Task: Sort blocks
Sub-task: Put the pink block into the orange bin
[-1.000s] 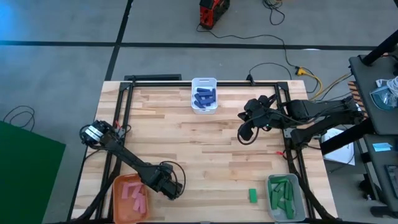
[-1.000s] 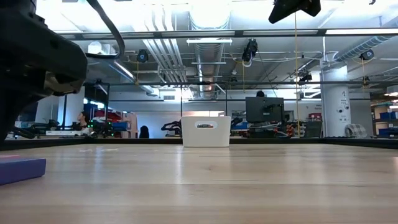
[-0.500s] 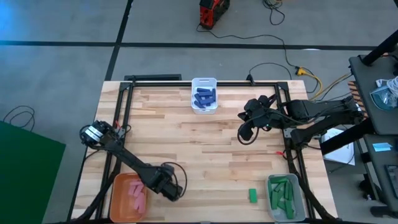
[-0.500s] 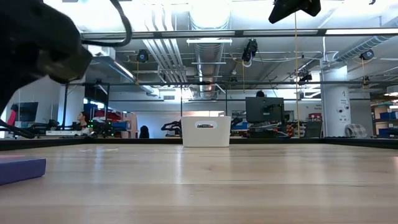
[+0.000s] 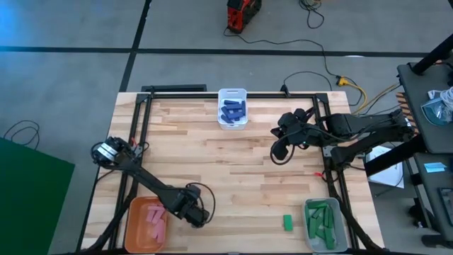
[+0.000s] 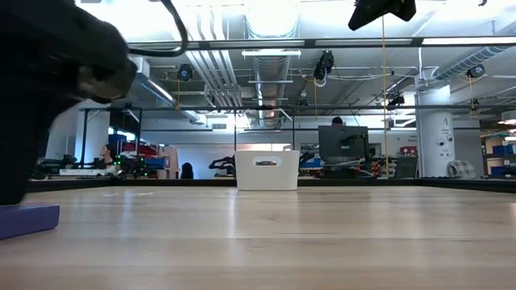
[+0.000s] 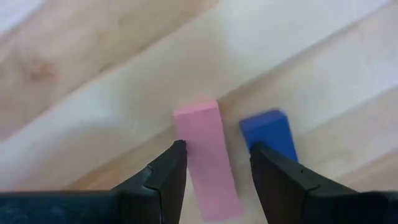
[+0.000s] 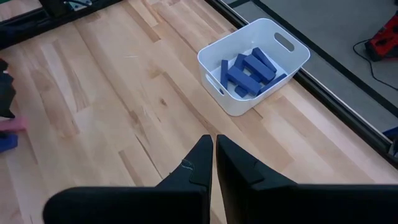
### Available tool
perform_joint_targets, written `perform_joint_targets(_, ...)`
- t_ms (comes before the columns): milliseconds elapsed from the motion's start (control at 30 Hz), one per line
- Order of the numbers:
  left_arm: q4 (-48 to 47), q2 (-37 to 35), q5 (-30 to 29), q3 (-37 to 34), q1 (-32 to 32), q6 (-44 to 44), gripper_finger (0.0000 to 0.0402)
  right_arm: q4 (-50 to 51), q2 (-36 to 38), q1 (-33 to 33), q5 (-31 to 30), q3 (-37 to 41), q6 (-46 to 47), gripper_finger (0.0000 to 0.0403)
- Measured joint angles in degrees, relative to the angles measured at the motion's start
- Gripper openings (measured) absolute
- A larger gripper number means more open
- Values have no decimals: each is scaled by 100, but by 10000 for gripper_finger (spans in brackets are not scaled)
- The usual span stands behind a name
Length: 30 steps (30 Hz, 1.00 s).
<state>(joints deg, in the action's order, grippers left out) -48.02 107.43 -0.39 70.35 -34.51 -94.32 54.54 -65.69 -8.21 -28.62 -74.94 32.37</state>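
- Left gripper is low over the near-left part of the worktop, just beside the orange bin; its fingers stand apart on either side of a pink block without touching it.
- Pink block lies flat on the worktop, reaching in between the fingers; a blue block lies just beside it, roughly parallel.
- In the low view, a purple-looking block end shows at the left edge under the dark bulk of the left arm.
- Orange bin at the near-left corner holds pink blocks.
- White bin at the far middle edge holds blue blocks; the right wrist view shows them piled loosely inside.
- Grey bin at the near-right corner holds green blocks.
- One green block lies loose on the worktop just left of the grey bin, apart from it.
- Right gripper hangs above the far-right part of the worktop, well apart from any block, with its fingers closed together and nothing between them.
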Motion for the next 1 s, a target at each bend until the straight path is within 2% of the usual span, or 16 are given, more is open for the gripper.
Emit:
perform_joint_targets(267,-2,200,177,49,104,187,155,1,0,0,0,7,44,13)
perform_joint_targets(533,-84,242,-61,72,95,374,154,0,0,0,2,7,69,13)
perform_joint_targets(833,-51,314,-65,11,95,430,152,-2,0,0,2,7,67,13)
perform_joint_targets(900,-51,314,-65,11,97,445,144,-2,-1,0,2,7,65,13)
perform_joint_targets(1000,-54,314,-65,11,97,499,105,-1,-1,0,2,7,64,13)
